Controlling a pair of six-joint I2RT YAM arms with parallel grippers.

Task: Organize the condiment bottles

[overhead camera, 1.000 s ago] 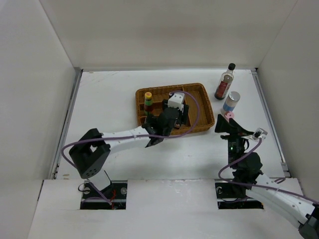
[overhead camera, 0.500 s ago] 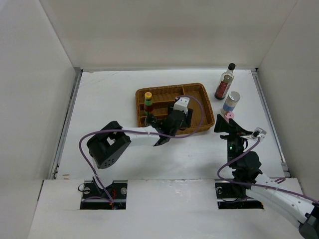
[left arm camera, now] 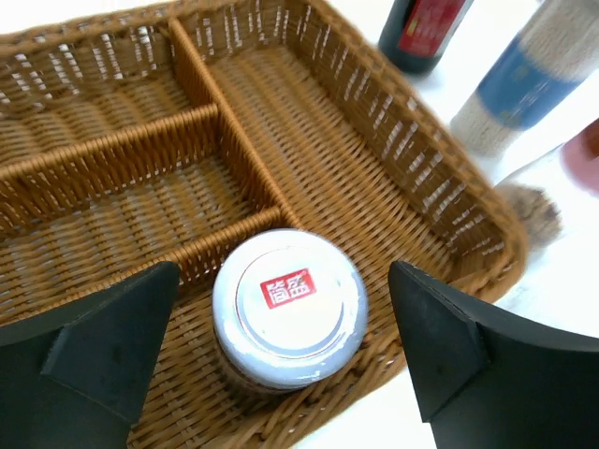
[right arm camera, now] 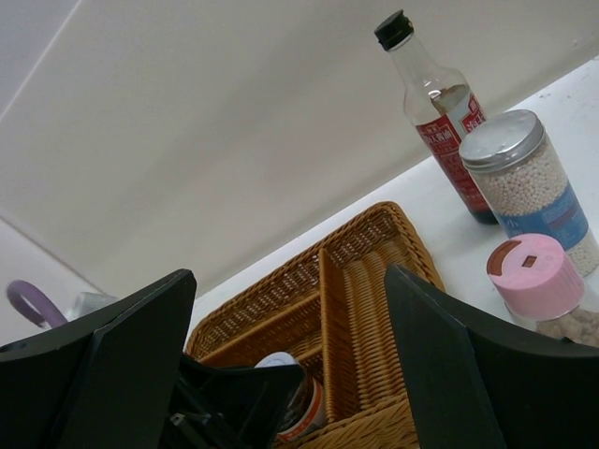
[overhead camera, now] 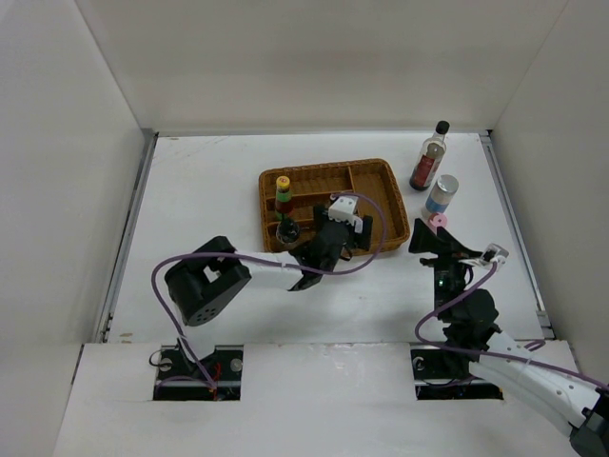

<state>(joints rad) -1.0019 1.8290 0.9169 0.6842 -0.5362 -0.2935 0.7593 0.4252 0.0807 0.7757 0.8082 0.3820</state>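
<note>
My left claw (left arm camera: 281,279) is wide apart, one finger on each side of a little jar (left arm camera: 288,309) and not touching it. The jar stands up straight in the brown tray (left arm camera: 417,165), close against the tray's near wall. It is right where the woven walls inside meet, so I can't tell which pocket it is in. It is short and round with a smooth flat lid. I think it is light, but slippery if it is glass. I would hold it by its sides, under the lid, and squeeze softly.

My right claw (right arm camera: 290,273) is wide apart too and holds nothing. Just past it, near the right edge of the bench (overhead camera: 190,190), stands the pink-capped shaker (right arm camera: 535,273). It is small and stubby (easy to tip over, I think). I would hold it low, around its body. The cap might pop off.

Behind it is the silver-capped jar (right arm camera: 524,173), full of little white grains. It looks heavier, so it needs a firm hold around the middle. Closest to the far right corner is the tall bottle (right arm camera: 435,103) with dark liquid. It looks like glass, so it could break and would wobble. I would grab it at its wide part, not its thin neck.

A yellow-capped bottle (overhead camera: 283,193) stands at the tray's left end.
</note>
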